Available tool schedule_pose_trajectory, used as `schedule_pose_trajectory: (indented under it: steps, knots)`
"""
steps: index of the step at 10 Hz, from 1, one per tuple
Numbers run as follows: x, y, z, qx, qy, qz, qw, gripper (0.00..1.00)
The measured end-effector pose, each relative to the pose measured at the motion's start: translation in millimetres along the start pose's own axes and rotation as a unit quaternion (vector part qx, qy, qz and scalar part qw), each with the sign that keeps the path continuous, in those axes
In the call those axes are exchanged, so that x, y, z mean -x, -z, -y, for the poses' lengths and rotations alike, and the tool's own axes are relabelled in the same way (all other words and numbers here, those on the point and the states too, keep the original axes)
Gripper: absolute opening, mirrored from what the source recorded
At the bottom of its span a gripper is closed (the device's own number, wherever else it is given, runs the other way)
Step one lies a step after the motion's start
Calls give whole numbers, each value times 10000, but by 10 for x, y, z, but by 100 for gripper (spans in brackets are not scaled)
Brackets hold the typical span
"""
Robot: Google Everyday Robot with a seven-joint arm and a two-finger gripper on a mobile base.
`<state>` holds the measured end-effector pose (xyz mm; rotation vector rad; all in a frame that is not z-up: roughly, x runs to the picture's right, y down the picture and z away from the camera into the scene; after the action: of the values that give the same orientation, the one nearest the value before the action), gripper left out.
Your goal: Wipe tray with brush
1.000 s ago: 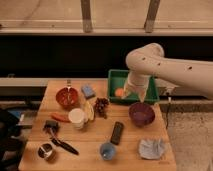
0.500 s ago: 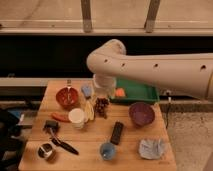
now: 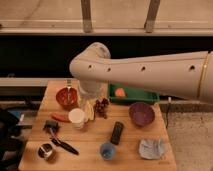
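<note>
Dark window glass and a pale sill sit behind a wooden table [image 3: 90, 157], which we view from the front and slightly above. At the table's back edge, right of centre, lies the green tray [image 3: 142, 94], with a small orange item [image 3: 120, 92] resting in its left end. We judge that this item would get in the way of wiping. The brush [image 3: 61, 141] lies flat near the front left corner, well apart from the tray, its chunky head towards the back and its thin handle pointing forward and right. It has not been picked up, so we take fetching it to be the step in hand. A thick white arm [image 3: 150, 70] crosses most of the view from the right and bends down at its elbow. The gripper [image 3: 88, 100] hangs over the back left of the table, between the red bowl [image 3: 66, 98] and the tray. Its jaws stand apart, and we can make out nothing in them. It is far nearer the bowl than the brush. Just in front of it are a white cup [image 3: 76, 118] and a dark red cluster [image 3: 102, 106]. Further out we see a purple bowl [image 3: 141, 113] in front of the tray, a flat black bar [image 3: 117, 132] at centre, a blue cup [image 3: 107, 149], a crumpled grey cloth [image 3: 151, 148] and a small round tin [image 3: 46, 151].
</note>
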<state>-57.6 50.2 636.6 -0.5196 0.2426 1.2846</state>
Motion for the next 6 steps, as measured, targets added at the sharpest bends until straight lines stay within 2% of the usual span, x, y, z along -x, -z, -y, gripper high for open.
schedule_pose_trajectory:
  steps: [2, 3, 5, 6]
  knots:
    - [-4, -4, 21, 1, -9, -33, 10000, 63]
    - [-20, -37, 24, -43, 63, -136, 9999, 63]
    - [-28, -244, -188, -32, 380, -362, 9986, 63]
    - [-1, -405, -370, -39, 599, -498, 9970, 63]
